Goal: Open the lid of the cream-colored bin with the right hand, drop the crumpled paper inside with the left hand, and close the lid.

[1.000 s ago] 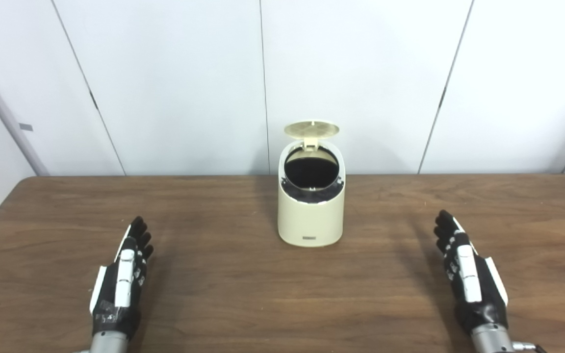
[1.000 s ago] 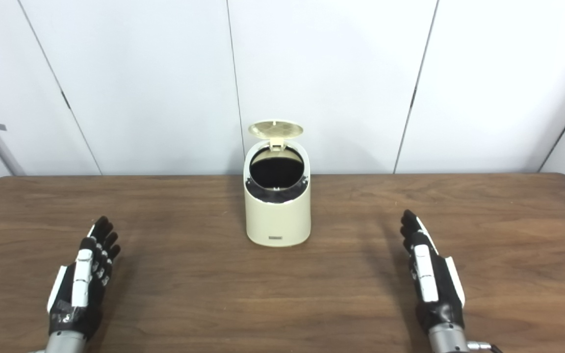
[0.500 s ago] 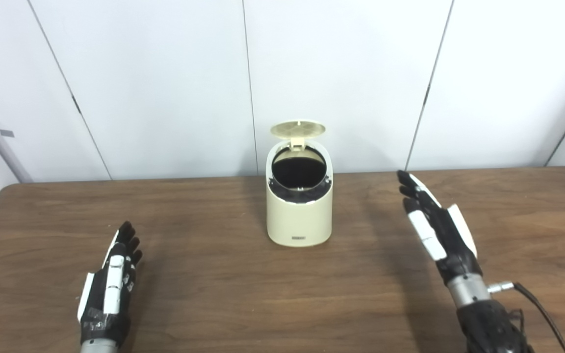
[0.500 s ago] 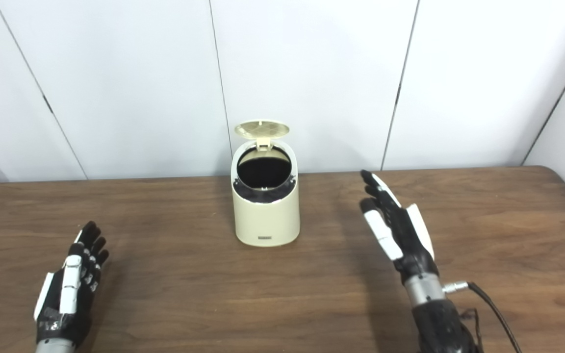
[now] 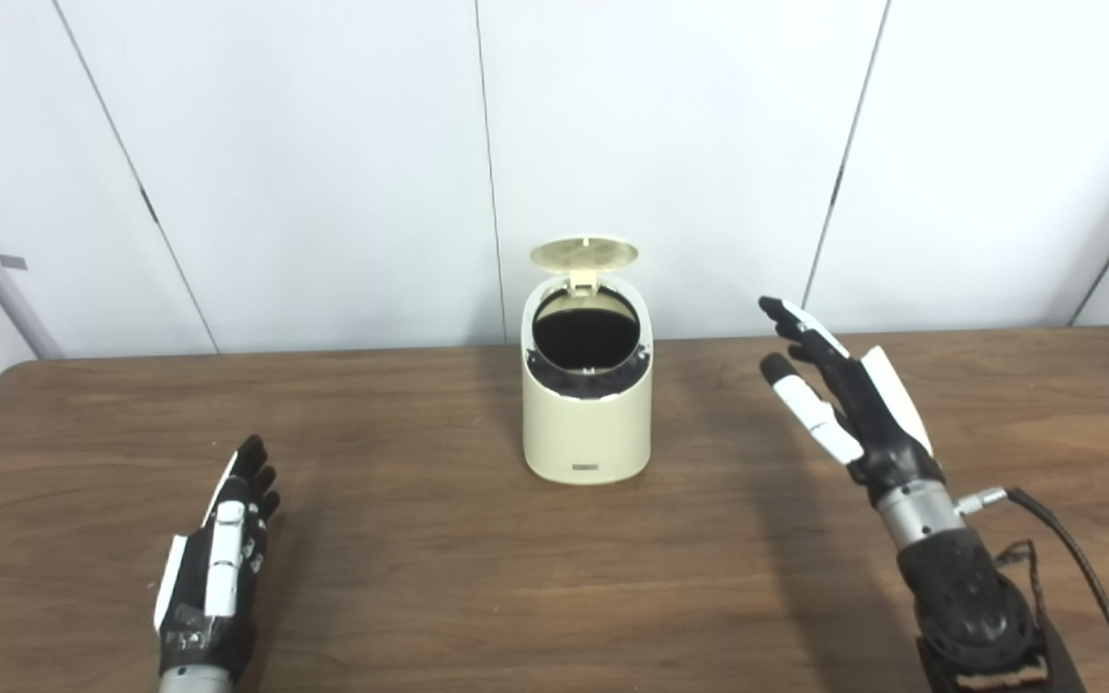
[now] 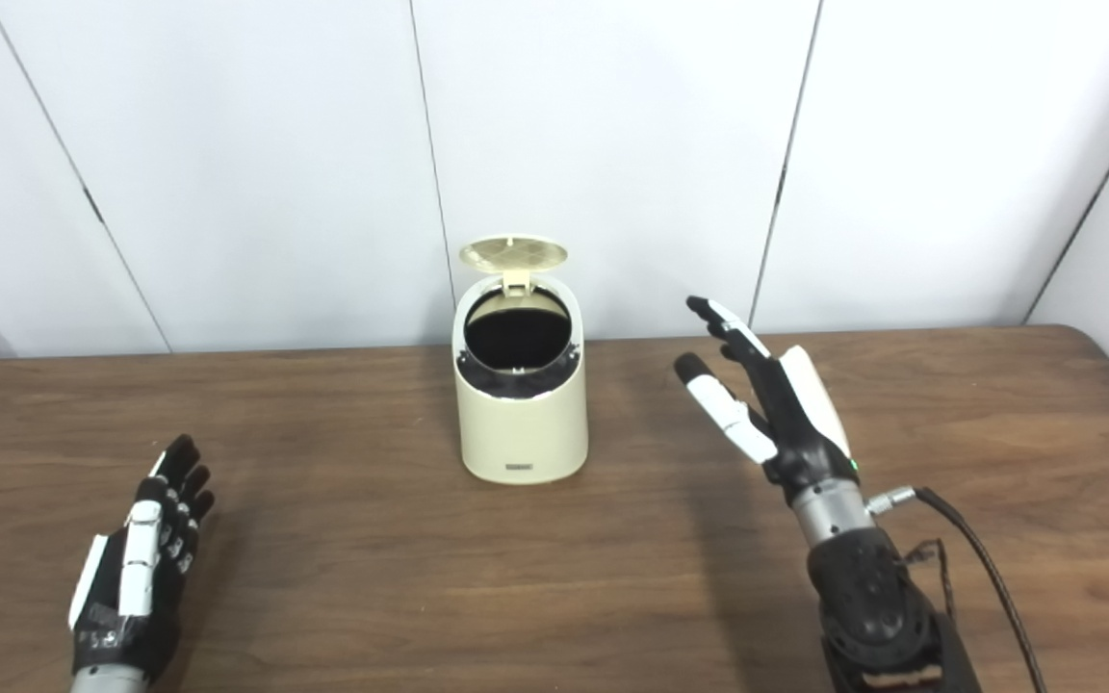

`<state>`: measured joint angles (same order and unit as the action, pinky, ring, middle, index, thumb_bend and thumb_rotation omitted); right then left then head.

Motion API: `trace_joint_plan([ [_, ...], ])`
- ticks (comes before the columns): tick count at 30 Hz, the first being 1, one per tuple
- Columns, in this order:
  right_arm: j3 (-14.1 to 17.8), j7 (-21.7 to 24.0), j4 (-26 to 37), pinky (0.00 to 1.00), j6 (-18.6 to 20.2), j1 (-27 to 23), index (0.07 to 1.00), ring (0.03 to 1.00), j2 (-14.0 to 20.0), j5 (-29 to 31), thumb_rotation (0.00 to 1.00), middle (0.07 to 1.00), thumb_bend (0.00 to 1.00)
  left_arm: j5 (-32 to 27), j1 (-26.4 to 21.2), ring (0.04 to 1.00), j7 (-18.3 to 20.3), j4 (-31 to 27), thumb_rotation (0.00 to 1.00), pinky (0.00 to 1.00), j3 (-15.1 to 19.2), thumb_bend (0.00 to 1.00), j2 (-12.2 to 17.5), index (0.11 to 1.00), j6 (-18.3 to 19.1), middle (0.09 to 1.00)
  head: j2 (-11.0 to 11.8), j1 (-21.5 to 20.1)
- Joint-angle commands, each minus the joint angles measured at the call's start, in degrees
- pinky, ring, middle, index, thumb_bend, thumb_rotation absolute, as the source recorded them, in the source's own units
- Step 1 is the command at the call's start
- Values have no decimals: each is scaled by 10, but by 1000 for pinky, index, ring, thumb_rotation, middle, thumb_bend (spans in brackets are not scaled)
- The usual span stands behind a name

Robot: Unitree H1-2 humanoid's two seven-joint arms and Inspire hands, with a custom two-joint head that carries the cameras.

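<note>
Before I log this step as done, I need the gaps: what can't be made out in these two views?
- Inside of the bin: both views show only black past the opening, so whether the crumpled paper lies inside cannot be told.
- Lid top face: turned away.
- Left hand and right hand: palm sides partly hidden.
- Bin label: too small.

Both hands are showing black bodies with white plates. The left hand is wearing a long white strip along one finger, a white panel on its outer edge and a silver metal wrist. The right hand is carrying a white segment on one finger and a broad white plate on its back. Its silver wrist is joining a bulky black forearm, and a thin black cable is plugging in beside a small metal connector.
</note>
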<state>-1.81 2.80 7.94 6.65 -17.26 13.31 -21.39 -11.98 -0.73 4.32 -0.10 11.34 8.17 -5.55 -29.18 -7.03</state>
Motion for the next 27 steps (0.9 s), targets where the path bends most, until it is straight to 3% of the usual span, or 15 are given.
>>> trace_joint_plan([
  [1,-1,2,23,842,-3,-39,896,893,9,-2,1000,909,536,1,5,997,2,9,885,1000,1,453,3,998,-19,1000,1,0],
  [17,-32,24,7,838,33,-129,894,899,9,-38,980,925,510,11,8,998,-5,-2,867,1000,-5,470,-3,1000,-7,1000,5,3],
  [25,-47,39,-13,841,28,-162,894,903,21,-48,998,927,515,8,7,1000,-8,1,854,1000,-4,460,-9,1000,-8,1000,2,8],
  [27,-53,50,-7,845,45,-171,900,908,26,-54,1000,932,524,9,8,1000,-9,2,854,1000,-5,462,-9,1000,-10,1000,2,9],
])
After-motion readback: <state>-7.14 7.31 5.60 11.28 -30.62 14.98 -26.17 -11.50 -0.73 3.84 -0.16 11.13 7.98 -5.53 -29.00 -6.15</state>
